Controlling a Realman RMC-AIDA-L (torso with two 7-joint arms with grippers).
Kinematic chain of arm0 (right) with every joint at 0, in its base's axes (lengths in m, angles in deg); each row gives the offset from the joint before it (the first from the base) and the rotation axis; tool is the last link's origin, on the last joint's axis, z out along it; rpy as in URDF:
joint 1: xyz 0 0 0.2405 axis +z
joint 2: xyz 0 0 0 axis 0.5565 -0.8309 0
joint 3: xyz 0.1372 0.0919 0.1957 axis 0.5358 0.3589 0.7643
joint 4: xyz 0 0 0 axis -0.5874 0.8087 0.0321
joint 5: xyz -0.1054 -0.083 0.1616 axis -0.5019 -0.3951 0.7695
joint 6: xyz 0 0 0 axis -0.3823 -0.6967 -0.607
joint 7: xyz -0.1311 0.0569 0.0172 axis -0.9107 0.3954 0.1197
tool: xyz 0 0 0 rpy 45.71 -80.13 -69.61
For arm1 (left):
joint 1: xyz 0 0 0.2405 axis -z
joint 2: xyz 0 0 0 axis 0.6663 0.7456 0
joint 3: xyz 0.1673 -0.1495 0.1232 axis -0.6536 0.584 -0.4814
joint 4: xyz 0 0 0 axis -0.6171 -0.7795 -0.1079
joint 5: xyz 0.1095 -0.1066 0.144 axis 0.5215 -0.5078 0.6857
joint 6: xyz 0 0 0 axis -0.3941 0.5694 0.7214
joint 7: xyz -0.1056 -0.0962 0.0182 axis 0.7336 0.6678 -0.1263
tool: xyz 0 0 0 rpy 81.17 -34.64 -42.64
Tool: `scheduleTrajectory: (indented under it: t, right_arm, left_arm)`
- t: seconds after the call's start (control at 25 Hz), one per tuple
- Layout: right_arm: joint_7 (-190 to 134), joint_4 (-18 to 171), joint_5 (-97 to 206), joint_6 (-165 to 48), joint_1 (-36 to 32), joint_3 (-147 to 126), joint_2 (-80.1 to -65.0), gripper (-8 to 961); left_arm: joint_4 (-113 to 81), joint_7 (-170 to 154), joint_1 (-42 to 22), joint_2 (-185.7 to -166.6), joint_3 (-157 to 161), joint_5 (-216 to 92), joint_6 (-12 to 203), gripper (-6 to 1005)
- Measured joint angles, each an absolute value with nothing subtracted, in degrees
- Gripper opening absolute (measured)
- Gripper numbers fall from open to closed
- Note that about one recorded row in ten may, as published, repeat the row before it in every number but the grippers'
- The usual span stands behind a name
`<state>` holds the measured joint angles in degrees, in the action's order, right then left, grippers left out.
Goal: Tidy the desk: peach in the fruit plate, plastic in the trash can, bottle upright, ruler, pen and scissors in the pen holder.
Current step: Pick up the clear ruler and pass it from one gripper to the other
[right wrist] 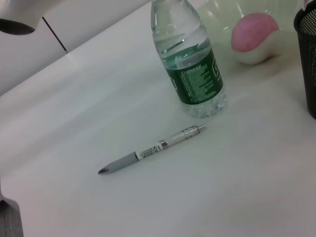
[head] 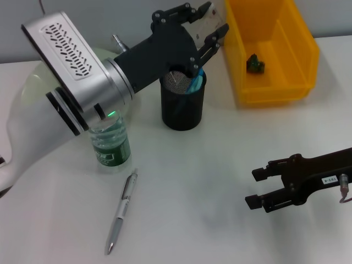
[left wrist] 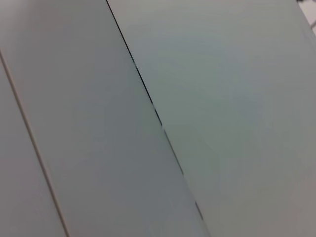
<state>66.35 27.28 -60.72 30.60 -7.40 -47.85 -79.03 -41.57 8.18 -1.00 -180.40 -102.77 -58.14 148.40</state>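
Note:
My left gripper [head: 206, 25] hovers partly closed just behind and above the black mesh pen holder [head: 183, 102], which has something blue [head: 197, 82] standing in it. The ruler and scissors I cannot make out. A silver pen [head: 122, 212] [right wrist: 153, 148] lies flat on the table near the front. The green-labelled bottle [head: 110, 144] [right wrist: 190, 64] stands upright beside it. A pink peach [right wrist: 254, 29] rests in the pale fruit plate [right wrist: 217, 12], mostly hidden behind my left arm in the head view. My right gripper [head: 256, 187] is open and empty at the front right.
The yellow bin [head: 300, 60] stands at the back right with a small dark green piece [head: 254, 64] inside. My bulky left arm crosses over the plate and bottle. The left wrist view shows only grey wall panels. The pen holder's edge [right wrist: 307, 59] shows in the right wrist view.

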Motion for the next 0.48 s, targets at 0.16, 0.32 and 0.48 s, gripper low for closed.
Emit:
scheduleTrajectory:
  t: [0.16,0.32,0.48]
  right_arm:
    - [66.3,27.7,-60.7,30.6,-7.0,-47.9,-79.03,839]
    - [66.3,28.2,-60.7,30.4,-6.6,-47.9,-79.07,839]
    - [65.0,28.2,-60.2,29.7,-6.7,-47.3,-79.09,839]
  left_arm:
    - [-41.4,8.7,-0.9,-180.4,-102.9,-58.6,149.3,386]
    - [-41.4,8.9,-0.8,-180.4,-103.1,-58.7,149.3,385]
    - [-41.7,11.3,-1.3,-180.4,-103.2,-58.7,149.7,385]
